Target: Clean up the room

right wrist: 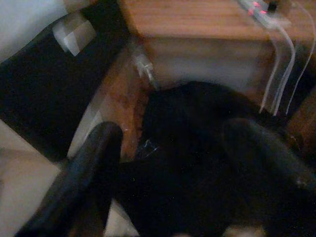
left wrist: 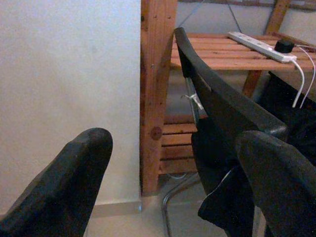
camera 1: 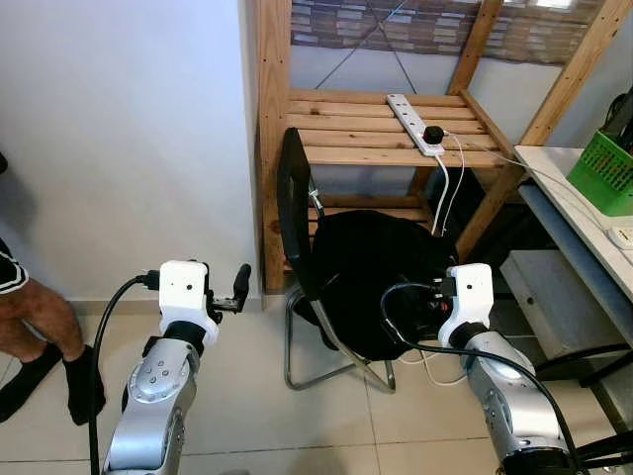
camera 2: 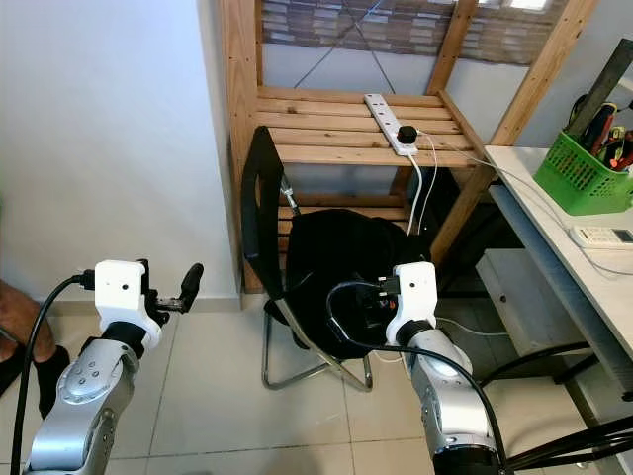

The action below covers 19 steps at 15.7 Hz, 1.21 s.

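Cleanup barely begun: crumpled black cloth garment (camera 1: 371, 282) lies on black metal-legged chair (camera 1: 297, 203), frame centre. Right hand (right wrist: 173, 163) fingers apart above garment, nothing held; left hand (left wrist: 173, 187) apart, empty, lower left.

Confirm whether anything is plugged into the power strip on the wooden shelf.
Yes, a black plug with a white cable sits in the power strip on the wooden shelf.

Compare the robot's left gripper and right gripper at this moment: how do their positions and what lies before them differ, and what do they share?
The left gripper hangs over bare floor tiles beside the white wall, left of the black chair; the right gripper reaches over the black cloth heaped on the chair's seat. The left gripper faces the chair's backrest and the wooden shelf; the right gripper's wrist view looks down onto the cloth. Both are open and hold nothing.
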Available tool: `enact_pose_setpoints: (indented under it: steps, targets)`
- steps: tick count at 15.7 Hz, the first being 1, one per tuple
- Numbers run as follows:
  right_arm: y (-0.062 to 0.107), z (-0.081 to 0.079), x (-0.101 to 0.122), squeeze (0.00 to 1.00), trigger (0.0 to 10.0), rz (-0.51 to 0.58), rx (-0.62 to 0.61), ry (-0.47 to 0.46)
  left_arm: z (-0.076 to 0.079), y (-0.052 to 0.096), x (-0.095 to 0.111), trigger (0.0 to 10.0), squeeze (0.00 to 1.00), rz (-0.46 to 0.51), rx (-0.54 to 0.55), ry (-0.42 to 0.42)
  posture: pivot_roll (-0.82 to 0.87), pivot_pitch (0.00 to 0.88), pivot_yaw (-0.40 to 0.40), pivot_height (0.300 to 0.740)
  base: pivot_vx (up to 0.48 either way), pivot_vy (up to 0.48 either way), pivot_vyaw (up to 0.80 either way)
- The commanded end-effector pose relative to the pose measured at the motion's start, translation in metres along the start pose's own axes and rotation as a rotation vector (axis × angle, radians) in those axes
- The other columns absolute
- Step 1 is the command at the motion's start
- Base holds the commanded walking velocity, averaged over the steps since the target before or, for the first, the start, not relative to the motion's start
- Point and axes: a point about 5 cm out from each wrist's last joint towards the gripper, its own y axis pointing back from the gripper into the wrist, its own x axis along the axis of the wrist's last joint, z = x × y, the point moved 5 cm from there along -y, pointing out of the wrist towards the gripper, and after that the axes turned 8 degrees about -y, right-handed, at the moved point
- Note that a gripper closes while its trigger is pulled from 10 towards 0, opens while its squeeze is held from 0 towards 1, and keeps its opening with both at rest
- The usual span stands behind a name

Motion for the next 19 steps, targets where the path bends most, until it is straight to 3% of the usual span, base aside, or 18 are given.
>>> enact_pose_setpoints:
  steps: [1,2,5,6,8,9,10,11,12,13,14,15,16,17,18,19]
  targets:
    - [0.026,0.012,-0.025,0.00,10.0,-0.101,-0.126,-0.006,-0.012,0.014,-0.023,10.0,0.00,-0.142,0.062,-0.004,-0.01,0.000,-0.035,0.740,0.000,0.000,0.00]
    - [0.017,0.008,-0.020,0.00,10.0,-0.072,-0.108,-0.010,-0.020,0.010,-0.020,10.0,0.00,-0.134,0.076,-0.045,-0.01,0.000,-0.035,0.740,0.000,0.000,0.00]
    - [0.020,0.007,-0.016,0.00,10.0,-0.065,-0.113,-0.025,-0.019,0.012,-0.019,10.0,0.00,-0.143,0.071,-0.029,-0.01,0.000,-0.042,0.740,0.000,0.000,0.00]
    - [0.023,0.005,-0.010,1.00,10.0,-0.047,-0.094,-0.055,-0.012,0.013,-0.011,10.0,1.00,-0.119,0.041,0.036,0.00,0.000,-0.067,0.740,0.000,0.000,0.00]
    - [0.018,0.011,0.000,1.00,10.0,-0.020,-0.100,0.002,-0.007,0.015,0.002,10.0,1.00,-0.041,0.023,-0.051,0.01,0.009,-0.112,0.740,0.000,0.000,0.00]
    - [0.012,0.017,0.001,0.76,10.0,-0.032,-0.119,-0.042,-0.002,0.017,0.004,10.0,1.00,-0.014,0.000,-0.094,0.00,0.026,-0.104,0.740,0.000,0.000,-0.77]
    - [0.009,0.024,0.005,0.00,10.0,-0.020,-0.126,-0.043,0.005,0.016,0.005,10.0,1.00,0.004,-0.014,-0.075,-0.02,0.047,-0.095,0.740,0.000,0.000,-0.78]
    - [0.016,0.040,0.010,0.00,10.0,-0.005,-0.209,-0.079,0.017,0.011,0.011,10.0,1.00,0.042,-0.052,-0.064,-0.04,0.072,-0.111,0.740,0.000,0.000,-0.78]
    - [0.024,0.037,0.010,0.00,10.0,0.006,-0.216,-0.078,0.015,0.006,0.008,10.0,1.00,0.033,-0.036,-0.107,-0.06,0.072,-0.085,0.740,0.000,0.000,-0.78]
    - [0.027,0.020,0.012,0.00,10.0,0.018,-0.130,0.011,0.012,0.013,0.006,10.0,0.97,0.036,-0.047,-0.065,-0.06,0.046,-0.077,0.740,0.000,0.000,-0.78]
    - [0.026,0.017,0.015,0.00,10.0,0.044,-0.142,-0.001,-0.004,0.019,0.006,10.0,0.00,0.047,0.037,-0.019,-0.02,0.042,-0.097,0.740,0.000,0.000,-0.76]
    - [0.022,0.013,0.019,0.00,10.0,0.060,-0.104,-0.038,-0.010,0.020,0.012,10.0,0.00,0.055,0.087,-0.007,0.01,0.069,-0.099,0.740,0.000,0.000,-0.74]
    - [0.019,0.010,0.017,0.00,10.0,0.069,-0.088,-0.049,-0.012,0.020,0.016,10.0,0.00,0.082,0.098,-0.050,0.01,0.051,-0.095,0.740,0.000,0.000,-0.75]
    - [0.019,0.018,0.028,0.00,10.0,0.119,-0.144,-0.053,0.002,0.018,0.025,10.0,0.00,0.115,-0.003,-0.094,-0.03,0.028,-0.052,0.740,0.000,0.000,-0.78]
    - [0.025,0.029,0.030,0.00,10.0,0.140,-0.220,-0.057,0.008,0.005,0.028,10.0,0.00,0.133,0.005,-0.054,-0.06,0.008,-0.024,0.740,0.000,0.000,-0.79]
    - [0.027,0.031,0.028,0.00,10.0,0.126,-0.227,-0.074,0.011,0.001,0.031,10.0,0.00,0.151,-0.003,-0.086,-0.06,0.027,-0.022,0.740,0.000,0.000,0.00]
